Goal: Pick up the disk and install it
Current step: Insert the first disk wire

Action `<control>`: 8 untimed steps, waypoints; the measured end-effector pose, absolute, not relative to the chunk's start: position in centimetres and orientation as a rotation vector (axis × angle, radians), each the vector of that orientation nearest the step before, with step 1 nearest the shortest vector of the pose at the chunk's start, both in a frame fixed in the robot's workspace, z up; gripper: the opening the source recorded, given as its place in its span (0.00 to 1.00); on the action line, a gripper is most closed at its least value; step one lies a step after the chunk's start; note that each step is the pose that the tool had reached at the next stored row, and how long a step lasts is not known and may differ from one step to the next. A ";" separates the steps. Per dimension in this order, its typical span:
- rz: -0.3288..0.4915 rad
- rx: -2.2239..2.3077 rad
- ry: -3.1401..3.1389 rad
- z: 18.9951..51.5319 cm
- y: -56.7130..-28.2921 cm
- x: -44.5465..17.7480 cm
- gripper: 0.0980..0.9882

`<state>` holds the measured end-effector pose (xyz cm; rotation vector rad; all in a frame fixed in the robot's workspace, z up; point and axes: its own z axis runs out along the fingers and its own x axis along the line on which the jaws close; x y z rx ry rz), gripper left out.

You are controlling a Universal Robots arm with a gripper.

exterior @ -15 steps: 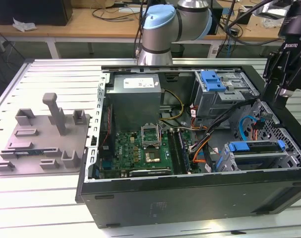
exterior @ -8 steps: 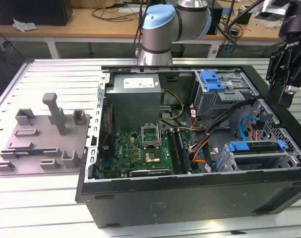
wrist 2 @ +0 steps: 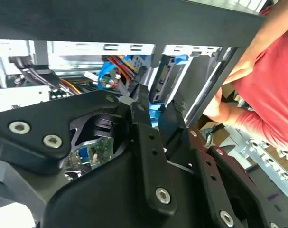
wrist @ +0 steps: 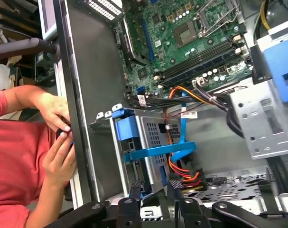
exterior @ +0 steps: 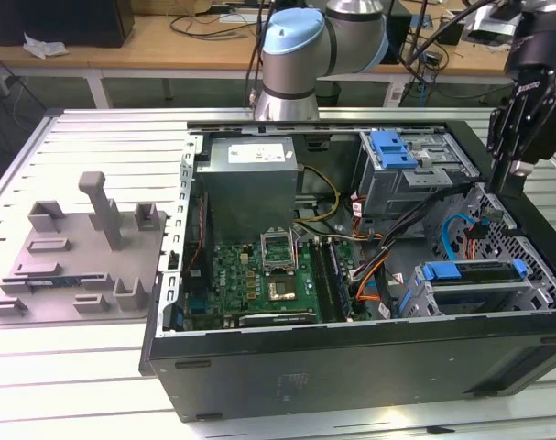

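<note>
The disk [exterior: 474, 271] lies slotted in the lower metal drive cage at the exterior view's right of the open computer case [exterior: 351, 367], with its blue carrier end facing the motherboard. In the first wrist view the disk [wrist: 132, 140] shows its blue carrier front, with a blue cable crossing it. My gripper [exterior: 500, 183] hangs over the case's far right corner, above and behind that cage. In both wrist views my gripper [wrist: 154, 191] [wrist 2: 157, 108] stands half open, with nothing between its fingers and apart from the disk.
A person in a red sleeve has hands [wrist: 58, 128] at the outer case wall. An upper drive cage with a blue latch [exterior: 392, 147], cables [exterior: 387, 261] and the motherboard [exterior: 259, 275] fill the case. A grey holder with posts [exterior: 76, 261] lies on the slatted table.
</note>
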<state>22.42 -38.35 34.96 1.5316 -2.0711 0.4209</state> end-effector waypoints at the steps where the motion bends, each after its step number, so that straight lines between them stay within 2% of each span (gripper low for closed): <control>1: 0.422 1.531 -2.071 34.9 -37.9 22.4 0.29; 8: 0.427 1.529 -2.066 33.5 -37.6 22.6 0.29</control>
